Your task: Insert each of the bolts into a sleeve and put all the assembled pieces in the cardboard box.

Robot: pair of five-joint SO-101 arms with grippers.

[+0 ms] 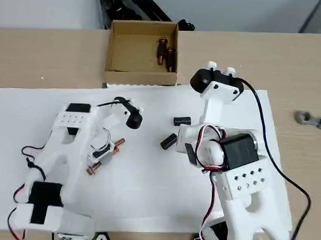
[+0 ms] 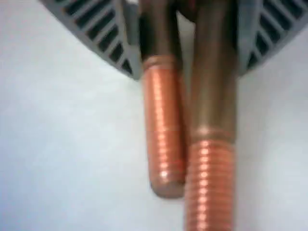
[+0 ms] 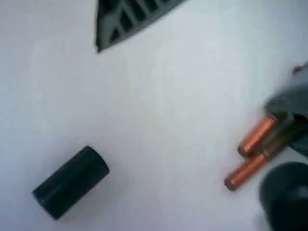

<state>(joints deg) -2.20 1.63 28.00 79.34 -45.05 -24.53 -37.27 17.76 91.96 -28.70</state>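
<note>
Two copper bolts lie side by side between the grey fingers of my left gripper, which is shut on them. From above, the bolts rest low on the white sheet, with the left gripper over their middle. One black sleeve lies just beside my right gripper, which is open and holds nothing. In the right wrist view this sleeve lies apart from the finger. A second sleeve lies a little farther back. The cardboard box holds assembled pieces.
A white sheet covers the wooden table, with open room between the arms. A grey metal part lies at the table's right edge. Cables run along both arms.
</note>
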